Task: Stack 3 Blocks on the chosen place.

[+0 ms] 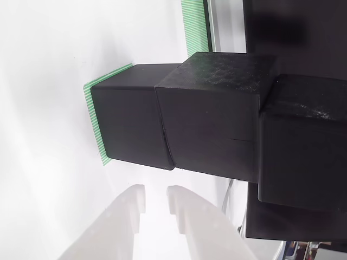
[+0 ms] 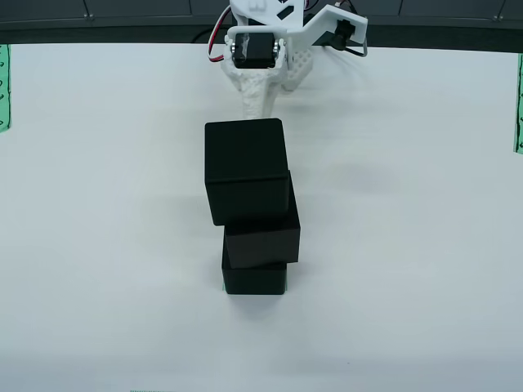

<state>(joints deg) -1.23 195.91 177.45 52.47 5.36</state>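
White tabletop (image 2: 425, 245) is spreading across the view from above, with a dark strip running along its far edge. At its middle, three black blocks are standing in one stack, each turned slightly off the one beneath: the top block (image 2: 245, 170) is sitting on the middle block (image 2: 263, 233), which is resting on the bottom block (image 2: 255, 278). In the view that rides on the gripper, the stack is appearing sideways, and the bottom block (image 1: 130, 116) is sitting on a green-and-white striped patch (image 1: 93, 111) whose edge is peeking out around it. Another striped patch (image 1: 195, 27) is lying farther off. The white arm (image 2: 270, 57) is reaching in from the far edge, its gripper (image 1: 156, 203) hanging apart from the stack with its two white fingers (image 1: 133, 203) spread and nothing between them.
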